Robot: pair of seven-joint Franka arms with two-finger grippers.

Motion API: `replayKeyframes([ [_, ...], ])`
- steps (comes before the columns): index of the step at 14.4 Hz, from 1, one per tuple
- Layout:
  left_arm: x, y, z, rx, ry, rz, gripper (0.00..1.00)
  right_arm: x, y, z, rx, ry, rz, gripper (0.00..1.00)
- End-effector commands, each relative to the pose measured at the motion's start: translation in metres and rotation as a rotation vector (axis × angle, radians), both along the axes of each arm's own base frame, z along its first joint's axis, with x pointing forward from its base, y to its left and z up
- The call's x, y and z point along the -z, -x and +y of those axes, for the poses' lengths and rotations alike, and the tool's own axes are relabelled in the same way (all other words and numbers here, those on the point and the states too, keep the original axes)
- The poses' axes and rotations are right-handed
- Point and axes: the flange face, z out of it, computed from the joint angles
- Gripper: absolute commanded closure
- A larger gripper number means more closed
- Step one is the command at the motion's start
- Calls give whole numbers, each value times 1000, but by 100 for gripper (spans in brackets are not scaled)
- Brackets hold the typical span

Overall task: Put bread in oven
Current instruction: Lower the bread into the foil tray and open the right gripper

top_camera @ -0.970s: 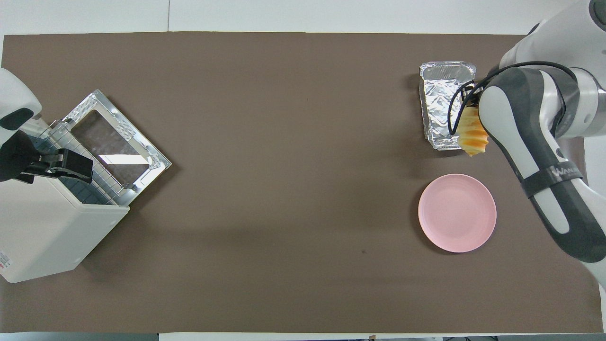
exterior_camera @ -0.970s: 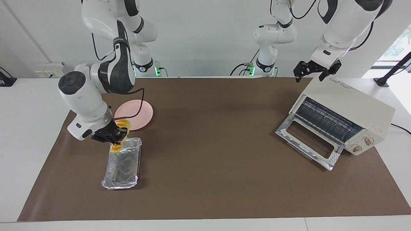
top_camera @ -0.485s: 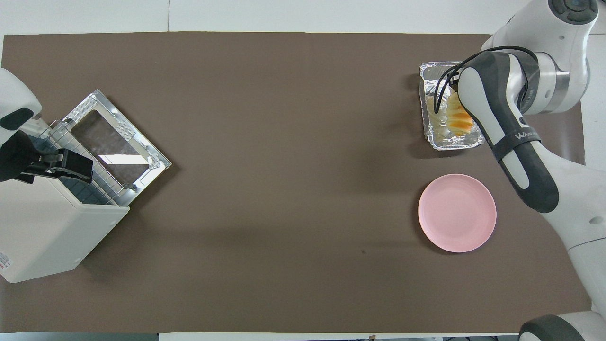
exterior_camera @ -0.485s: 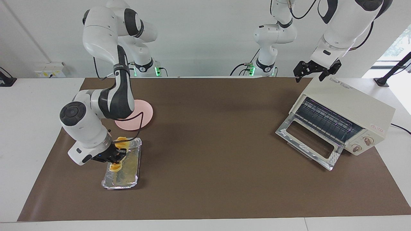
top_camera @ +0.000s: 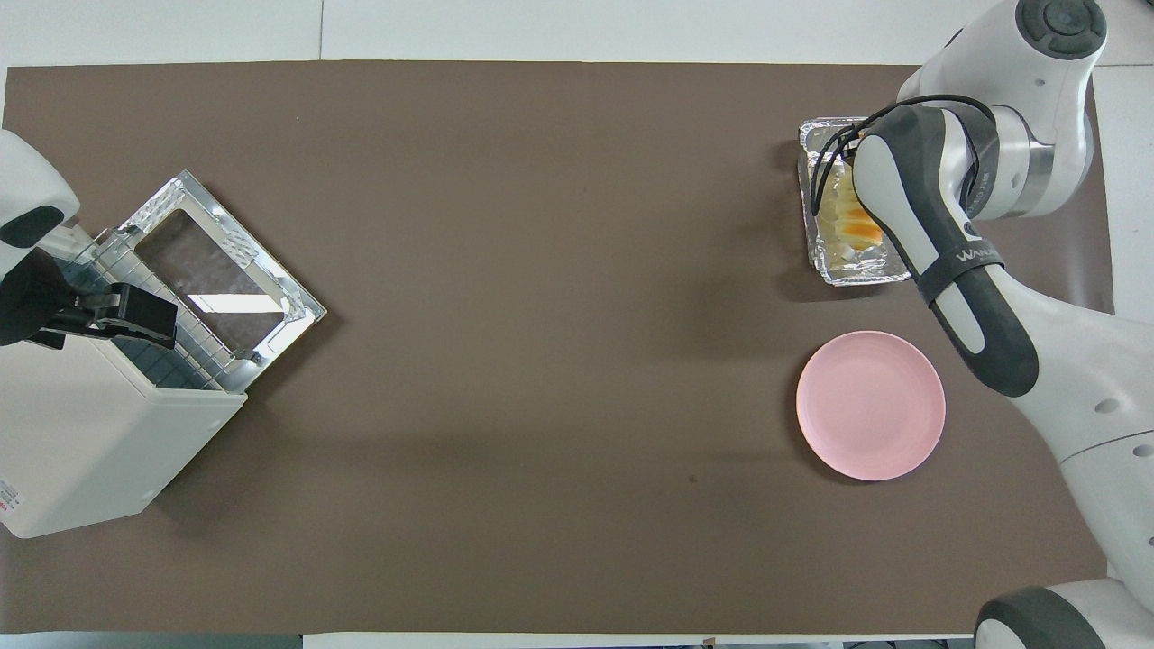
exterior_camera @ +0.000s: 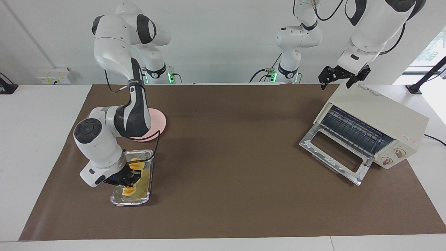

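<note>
Right hand [exterior_camera: 127, 179]: low in the tray [exterior_camera: 148, 193], closed on the bread [exterior_camera: 134, 164].
Left hand [exterior_camera: 343, 77]: waits over the oven [exterior_camera: 383, 115], fingers spread.
Oven: door down, at the left arm's end.
Plate [top_camera: 871, 405]: beside the tray, nearer the robots.

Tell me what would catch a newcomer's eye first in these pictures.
Most striking is the right gripper lowered into the foil tray at the right arm's end of the table, with the yellow bread at its fingers. Next is the cream oven at the left arm's end, its glass door dropped open, with the left gripper waiting over its top. A pink plate sits beside the tray, nearer to the robots.
</note>
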Motion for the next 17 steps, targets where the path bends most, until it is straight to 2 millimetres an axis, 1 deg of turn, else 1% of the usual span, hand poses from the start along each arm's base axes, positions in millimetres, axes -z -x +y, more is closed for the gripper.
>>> replayKeyframes([
  [1, -1, 10, 4, -7, 16, -2, 0, 6, 3, -1, 4, -8, 2, 100],
  [3, -1, 10, 4, -7, 16, -2, 0, 9, 5, -2, 13, -8, 11, 100],
  [4, -1, 10, 4, -7, 16, -3, 0, 10, 6, -6, 16, -8, 14, 68],
  [5, -1, 10, 4, -7, 16, -2, 0, 9, 6, -8, 17, -7, 16, 27],
  [6, -1, 10, 4, -7, 16, -3, 0, 9, 7, -10, 21, -7, 25, 0],
  [7, -1, 10, 4, -7, 16, -3, 0, 6, 9, -14, 25, -7, 39, 0],
  [11, -1, 10, 4, -7, 16, -3, 0, -9, 11, -15, 28, -10, 45, 0],
  [12, -1, 10, 4, -7, 16, -3, 0, -19, 11, -16, 26, -5, 35, 0],
  [13, -1, 10, 4, -7, 16, -3, 0, -21, 11, -20, 23, 2, 31, 0],
  [15, -1, 10, 4, -7, 16, -2, 0, -22, 10, -36, 15, 8, 21, 0],
  [16, -1, 10, 4, -7, 16, -2, 0, -21, 9, -39, -12, 11, 11, 0],
  [17, -1, 10, 4, -7, 16, -2, 0, -19, 9, -50, -30, 14, 1, 0],
])
